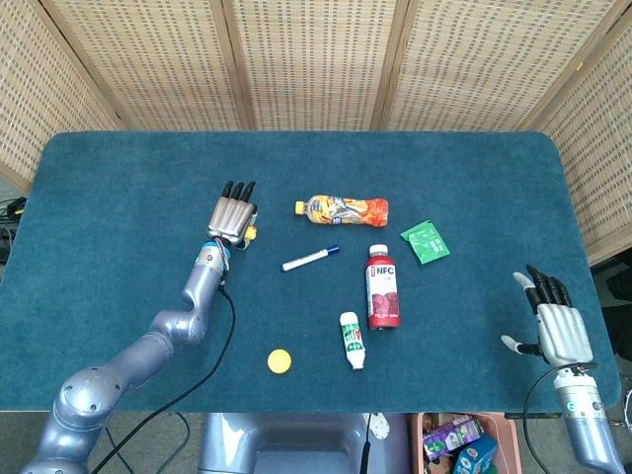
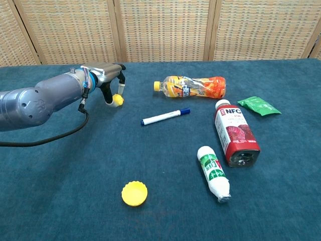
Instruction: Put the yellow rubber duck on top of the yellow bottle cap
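As fingers (image 2: 119, 86) pinch, round rubber duck (image 2: 117, 100)

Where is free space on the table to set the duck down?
Bare cloth surrounds the cap, and the table's whole left part is free. It is crowded right of the marker: orange bottle, red bottle, white bottle, green packet.

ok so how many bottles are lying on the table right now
3, all lying down. The orange drink bottle lies furthest back, the red NFC bottle lies right of the marker, and the small green-and-white bottle lies nearest the front. None looks hidden.
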